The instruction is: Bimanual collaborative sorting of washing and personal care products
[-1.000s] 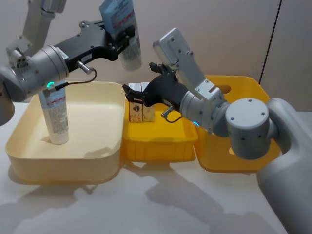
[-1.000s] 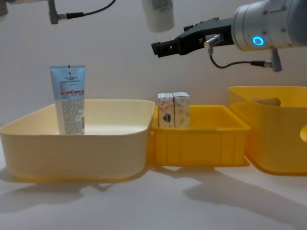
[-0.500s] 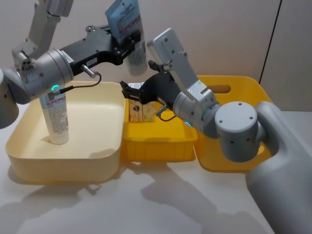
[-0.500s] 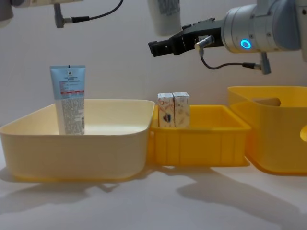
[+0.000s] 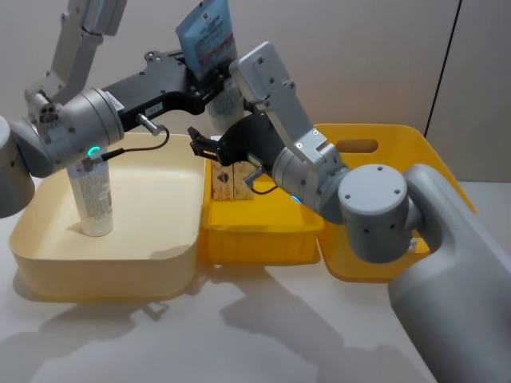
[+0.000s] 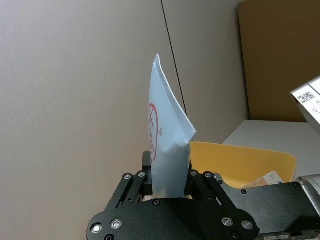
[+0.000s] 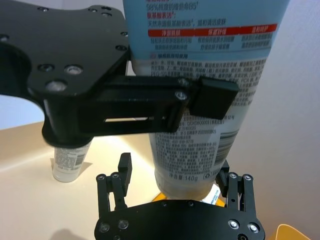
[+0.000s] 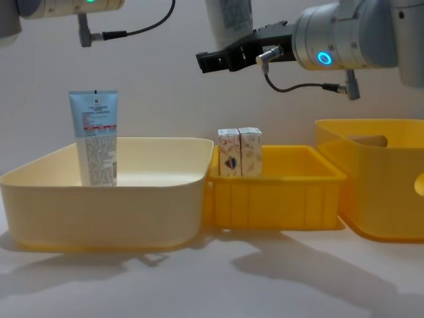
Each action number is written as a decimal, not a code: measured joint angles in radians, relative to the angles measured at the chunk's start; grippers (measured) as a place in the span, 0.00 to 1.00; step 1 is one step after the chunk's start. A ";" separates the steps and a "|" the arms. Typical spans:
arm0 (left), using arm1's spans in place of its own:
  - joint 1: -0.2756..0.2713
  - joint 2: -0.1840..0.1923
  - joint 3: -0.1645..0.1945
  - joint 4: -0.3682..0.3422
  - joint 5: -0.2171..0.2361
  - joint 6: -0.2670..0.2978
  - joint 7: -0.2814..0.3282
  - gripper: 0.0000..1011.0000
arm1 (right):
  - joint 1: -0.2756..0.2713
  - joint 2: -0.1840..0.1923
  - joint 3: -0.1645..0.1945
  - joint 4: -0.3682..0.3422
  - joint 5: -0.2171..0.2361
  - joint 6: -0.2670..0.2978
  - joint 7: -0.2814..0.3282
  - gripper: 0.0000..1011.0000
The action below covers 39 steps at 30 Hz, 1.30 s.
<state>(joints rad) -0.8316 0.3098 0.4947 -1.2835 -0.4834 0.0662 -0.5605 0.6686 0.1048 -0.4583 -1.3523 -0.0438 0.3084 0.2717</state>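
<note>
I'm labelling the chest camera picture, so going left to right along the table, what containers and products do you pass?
Cream bin with an upright blue tube near its left end → small yellow tray with two cartons at its left end → large yellow bin.

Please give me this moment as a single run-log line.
left gripper: shut on raised tube | right gripper: open around tube's cap end | second tube: upright in cream bin
</note>
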 joint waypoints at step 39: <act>0.013 -0.001 0.009 0.010 -0.017 -0.004 0.008 0.30 | 0.033 -0.056 0.034 0.045 -0.014 -0.010 -0.029 0.73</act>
<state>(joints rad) -0.8188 0.3087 0.5035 -1.2739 -0.5006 0.0624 -0.5523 0.7020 0.0490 -0.4247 -1.3070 -0.0580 0.2987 0.2432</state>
